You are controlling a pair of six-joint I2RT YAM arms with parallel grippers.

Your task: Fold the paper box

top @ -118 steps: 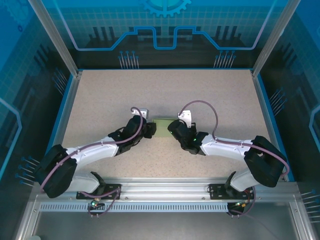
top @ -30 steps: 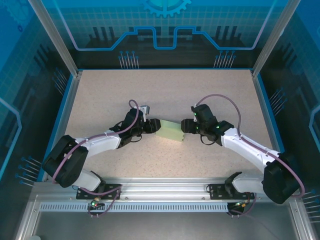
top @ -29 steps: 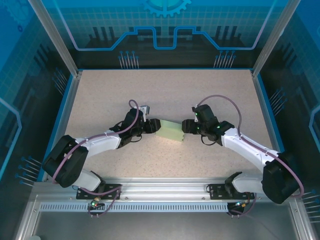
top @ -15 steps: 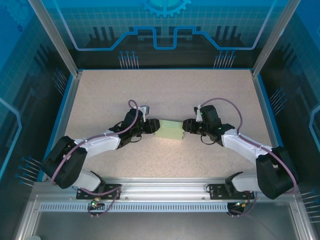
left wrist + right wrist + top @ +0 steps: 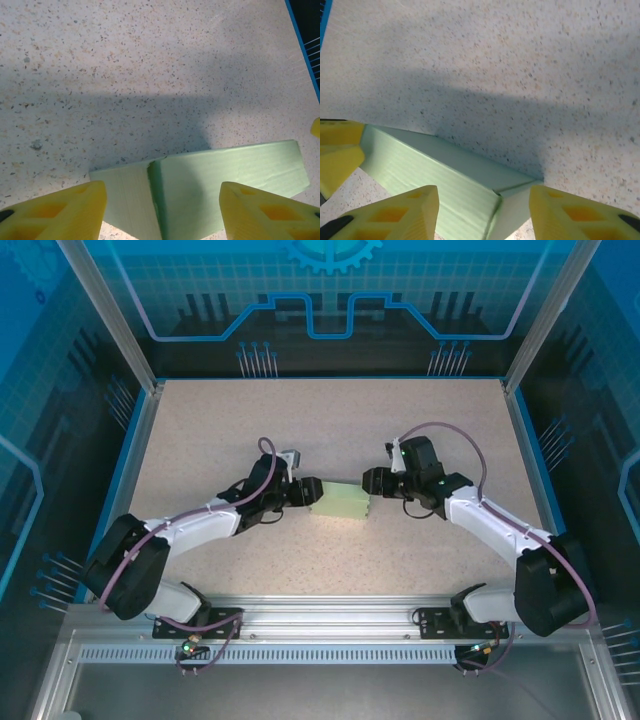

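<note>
Both open, my left gripper (image 5: 162, 192) and right gripper (image 5: 484, 192) flanked the pale mint-green card paper box (image 5: 340, 504): light, crushable, I judged, best pinched at corners.

Lab robot cell, aluminium frame (image 5: 330, 615), blue panels (image 5: 330, 295)

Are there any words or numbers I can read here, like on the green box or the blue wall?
There are no words, numbers or labels to read.
The paper box is plain mint green with no print.
The blue back wall has a gear drawing and lines, but no letters.
The table has only speckles.
</note>
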